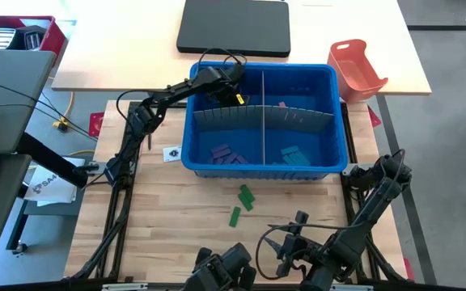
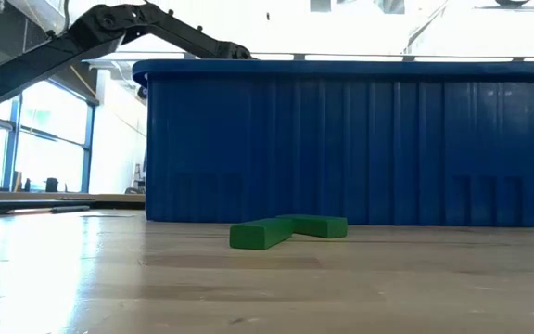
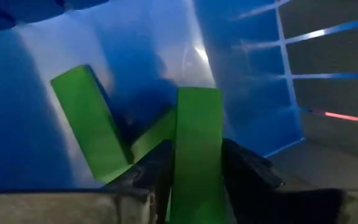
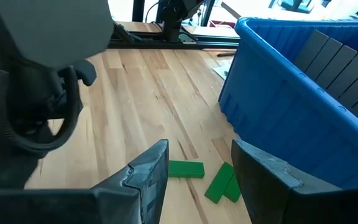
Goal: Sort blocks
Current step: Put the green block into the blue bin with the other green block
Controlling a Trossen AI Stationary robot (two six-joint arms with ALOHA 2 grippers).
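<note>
With the right gripper (image 4: 197, 155), hovered high over the near part of the wooden table (image 1: 168, 234), fingers (image 4: 146, 177) parted and nothing between them. Just ahead of it, saw loose green blocks (image 1: 245, 196) lying flat on the bare wood, well short of the blue bin (image 1: 186, 153), one a little nearer than the others. Further back, found the bin split into four by grey dividers (image 1: 263, 113): purple blocks (image 1: 225, 152) in the near left compartment, teal blocks (image 1: 294, 153) in the near right, a pink block (image 1: 281, 104) in the far right. Reached into the far left compartment with the left gripper (image 1: 233, 89), clamped on an upright green block (image 3: 197, 143) that filled the gap between its two fingers. Beside it, noted a second green block (image 3: 89, 118) leaning against the blue wall. Beyond the bin, spotted an orange-red tray (image 1: 358, 69) and a black flat case (image 1: 233, 26) on the pale tabletop.
</note>
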